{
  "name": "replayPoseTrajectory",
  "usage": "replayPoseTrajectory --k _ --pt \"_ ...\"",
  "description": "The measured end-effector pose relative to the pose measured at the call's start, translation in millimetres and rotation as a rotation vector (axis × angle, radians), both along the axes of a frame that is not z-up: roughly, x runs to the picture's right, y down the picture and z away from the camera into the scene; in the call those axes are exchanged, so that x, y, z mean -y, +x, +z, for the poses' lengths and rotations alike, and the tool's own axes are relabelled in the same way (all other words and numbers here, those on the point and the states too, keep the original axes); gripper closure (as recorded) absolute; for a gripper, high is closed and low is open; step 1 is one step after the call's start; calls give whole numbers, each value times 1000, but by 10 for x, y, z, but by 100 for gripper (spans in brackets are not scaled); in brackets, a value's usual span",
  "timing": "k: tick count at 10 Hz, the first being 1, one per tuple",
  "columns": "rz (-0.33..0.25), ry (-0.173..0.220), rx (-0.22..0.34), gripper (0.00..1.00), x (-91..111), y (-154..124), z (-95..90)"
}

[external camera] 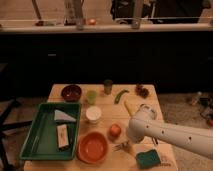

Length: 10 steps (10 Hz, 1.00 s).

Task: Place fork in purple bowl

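The purple bowl (pixel 71 92) stands at the table's back left and looks empty. My gripper (pixel 121 146) hangs low over the table's front middle, at the end of the white arm (pixel 165 134) that comes in from the right. It sits between the orange bowl (pixel 93 147) and the teal sponge (pixel 148 158), far from the purple bowl. A small greyish metal shape shows at the gripper's tip. I cannot tell whether it is the fork or part of the gripper. No fork shows elsewhere.
A green tray (pixel 35 137) at the left holds a folded cloth (pixel 62 116) and a bar (pixel 62 136). A white cup (pixel 93 114), green cup (pixel 91 96), can (pixel 108 86), green pepper (pixel 120 95), orange fruit (pixel 115 131) and dark red item (pixel 142 91) stand on the table.
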<state>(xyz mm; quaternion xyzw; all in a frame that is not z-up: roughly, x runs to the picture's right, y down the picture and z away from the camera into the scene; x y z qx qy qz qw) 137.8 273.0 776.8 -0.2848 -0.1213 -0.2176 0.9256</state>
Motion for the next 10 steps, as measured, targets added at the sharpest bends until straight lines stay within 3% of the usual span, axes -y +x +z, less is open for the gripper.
replayPoseTrajectory --k 5,10 --pt "1 62 52 100 258 -202 -262" --pt "-51 164 134 100 746 -888 -787"
